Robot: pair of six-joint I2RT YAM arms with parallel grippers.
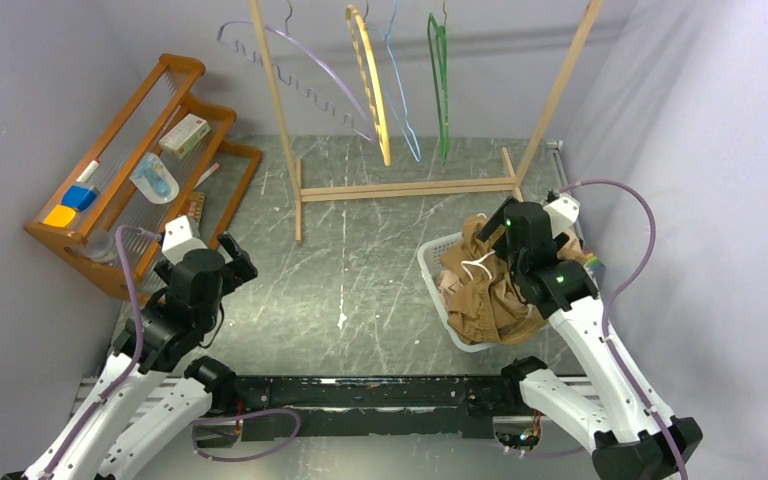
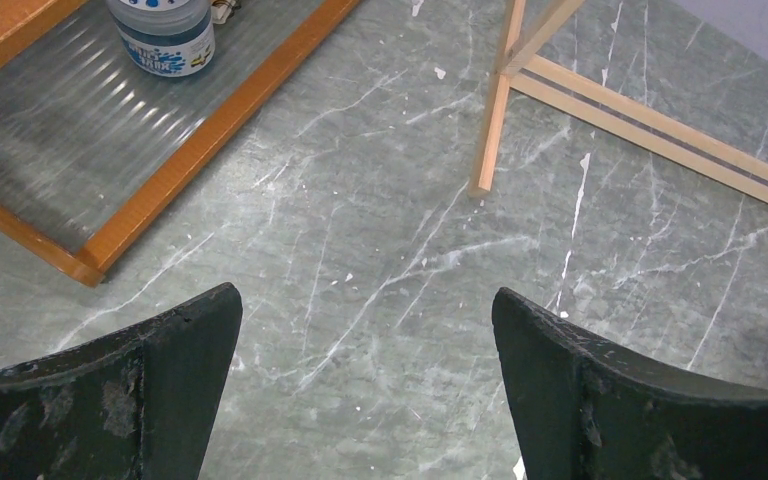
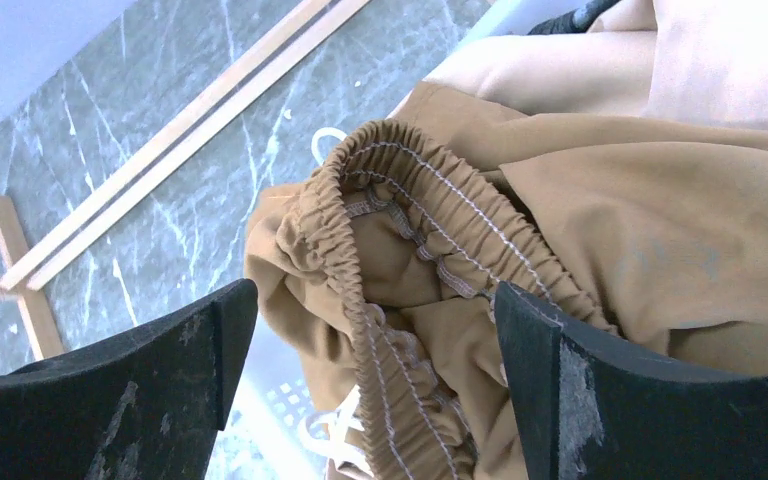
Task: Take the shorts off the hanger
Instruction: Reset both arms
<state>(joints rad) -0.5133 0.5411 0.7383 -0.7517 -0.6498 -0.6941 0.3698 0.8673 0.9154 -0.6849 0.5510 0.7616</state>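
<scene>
Tan-brown elastic-waisted cloth shorts [image 3: 600, 200] lie heaped in the white plastic basket [image 1: 432, 268], off the coloured hangers [image 1: 370, 90]; with my right gripper [image 3: 370, 295] spread empty just above them and my left gripper [image 2: 365, 300] likewise open over the grey veined tabletop [image 2: 360, 150], I would lift straight up, clear of the white drawstring [image 3: 325, 440].

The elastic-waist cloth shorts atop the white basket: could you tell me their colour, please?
The elastic-waist cloth shorts are tan-brown, clearest in the right wrist view.

Top view looks down on the table [image 1: 380, 290]; 2 wrist views peer down close, each catching the clothes rack [image 1: 405, 188]
</scene>
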